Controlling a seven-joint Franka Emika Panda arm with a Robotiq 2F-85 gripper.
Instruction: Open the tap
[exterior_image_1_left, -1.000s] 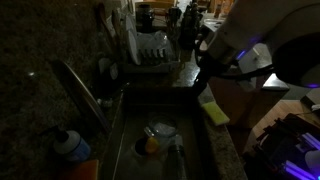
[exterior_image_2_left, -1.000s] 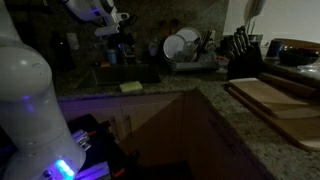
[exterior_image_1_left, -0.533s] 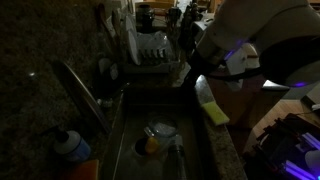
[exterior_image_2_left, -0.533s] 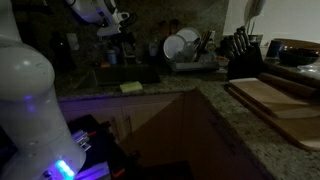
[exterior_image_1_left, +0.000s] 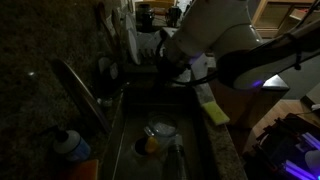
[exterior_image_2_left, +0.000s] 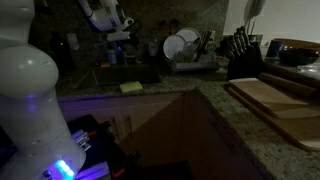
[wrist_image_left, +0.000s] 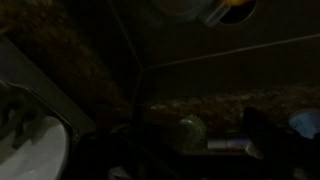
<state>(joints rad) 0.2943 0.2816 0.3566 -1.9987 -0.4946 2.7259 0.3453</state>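
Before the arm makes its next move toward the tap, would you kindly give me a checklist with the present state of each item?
1. Tap in view, nothing in front of it: ok, it slants along the sink edge in an exterior view.
2. Gripper at the tap: not ok, it hangs over the sink's far end, apart from the tap.
3. Jaws open: cannot tell, too dark.
4. Blue-labelled bottle out of the way: cannot tell, it stands close beside the tap.
5. Bowl below the path: ok, it lies low in the sink.
6. Wrist view usable for aiming: not ok, nearly black.
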